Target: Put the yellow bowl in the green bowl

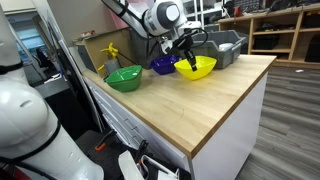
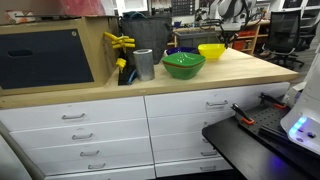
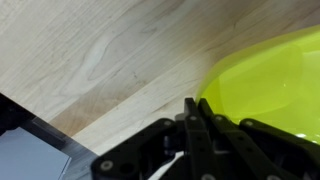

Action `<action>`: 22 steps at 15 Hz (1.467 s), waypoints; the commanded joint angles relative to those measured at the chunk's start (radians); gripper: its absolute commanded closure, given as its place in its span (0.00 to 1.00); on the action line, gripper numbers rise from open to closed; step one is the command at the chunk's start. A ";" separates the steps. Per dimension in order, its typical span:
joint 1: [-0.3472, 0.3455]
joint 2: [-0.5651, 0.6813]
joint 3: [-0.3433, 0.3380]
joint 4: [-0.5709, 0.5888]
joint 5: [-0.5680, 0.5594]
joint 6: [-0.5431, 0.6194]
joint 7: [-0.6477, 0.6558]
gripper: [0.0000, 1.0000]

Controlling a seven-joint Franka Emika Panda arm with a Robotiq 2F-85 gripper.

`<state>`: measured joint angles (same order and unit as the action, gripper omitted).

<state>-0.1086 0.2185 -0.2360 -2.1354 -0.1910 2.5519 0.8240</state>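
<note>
Presently the yellow bowl (image 1: 198,68) appears to sit on the desk (image 1: 210,105), right of the green bowl (image 1: 124,77) and apart from it. The gripper (image 1: 182,58) is at its rim. Its fingers look drawn close; they hold the bowl. Lift and placement outstanding.

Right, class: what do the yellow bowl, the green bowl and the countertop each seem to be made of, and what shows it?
Yellow bowl: probably plastic, glossy; even bright colour with shiny highlights. Green bowl: likely the same glossy plastic, by its sheen. Countertop: wood or wood-look laminate, matt; pale grain lines show.
</note>
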 commanded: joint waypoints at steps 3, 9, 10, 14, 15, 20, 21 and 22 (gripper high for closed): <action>0.007 -0.070 0.005 -0.028 0.009 -0.037 -0.061 0.99; 0.000 -0.169 0.008 -0.070 -0.027 -0.099 -0.121 0.99; -0.003 -0.186 0.011 -0.076 -0.033 -0.112 -0.126 0.99; -0.014 -0.243 0.024 -0.085 -0.056 -0.158 -0.147 0.99; -0.016 -0.254 0.028 -0.086 -0.056 -0.168 -0.155 0.99; -0.023 -0.300 0.050 -0.073 -0.070 -0.222 -0.192 0.99; -0.025 -0.306 0.053 -0.071 -0.069 -0.231 -0.203 0.99; -0.027 -0.313 0.059 -0.063 -0.074 -0.244 -0.207 0.99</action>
<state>-0.1160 -0.0476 -0.2043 -2.1985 -0.2478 2.3550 0.6480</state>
